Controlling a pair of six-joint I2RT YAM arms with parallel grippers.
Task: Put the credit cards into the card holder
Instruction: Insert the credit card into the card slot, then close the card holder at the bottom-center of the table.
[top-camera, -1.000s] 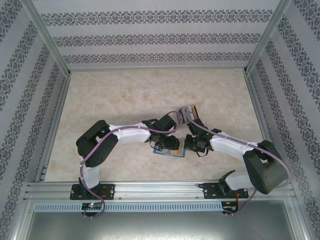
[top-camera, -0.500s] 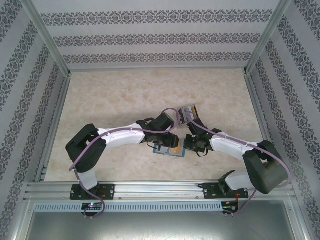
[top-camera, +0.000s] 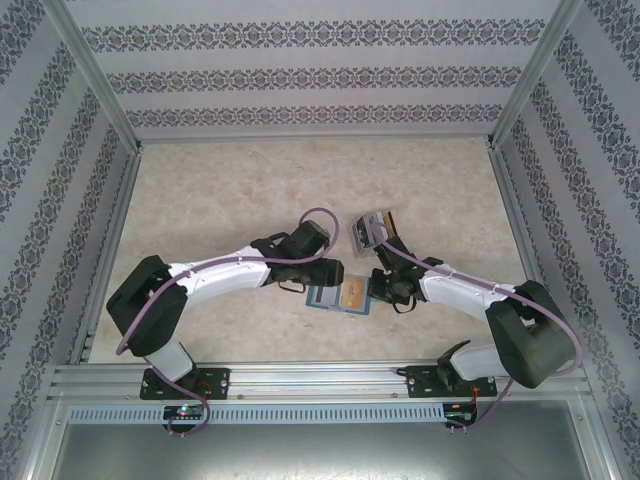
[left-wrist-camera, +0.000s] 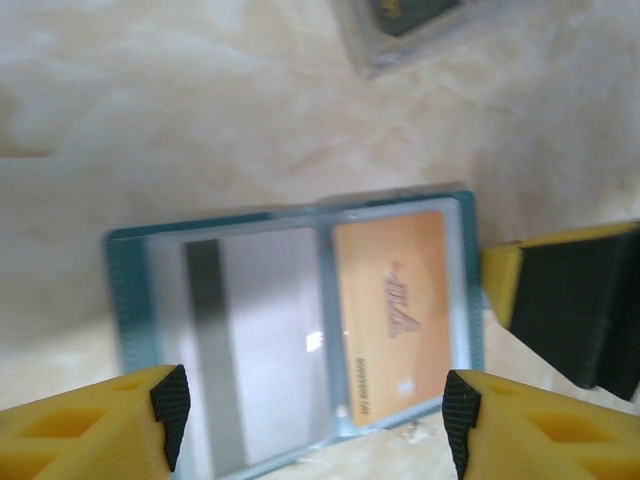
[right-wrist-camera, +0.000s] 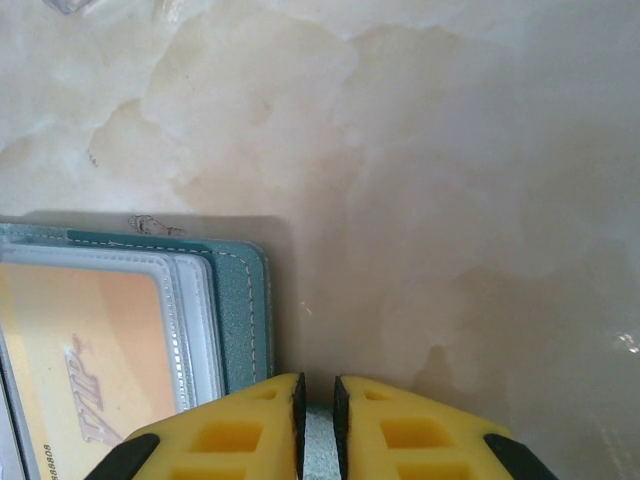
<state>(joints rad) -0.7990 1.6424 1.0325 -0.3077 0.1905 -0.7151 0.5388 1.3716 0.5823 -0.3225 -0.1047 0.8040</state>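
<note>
The teal card holder lies open and flat on the table. A grey credit card with a dark stripe sits in its left clear pocket, and an orange credit card in its right one. My left gripper hovers open over the holder's near edge, its pads wide apart with nothing between them. My right gripper is shut on the holder's right edge, with a sliver of teal between its pads. From above, the holder lies between the left gripper and the right gripper.
A clear plastic box with a dark card inside stands just behind the right gripper, also at the top of the left wrist view. Patterned walls and metal rails enclose the marble-look table.
My left gripper has opened and drawn back up and to the left off the card holder, uncovering the orange and grey cards. The right arm has stayed put.
</note>
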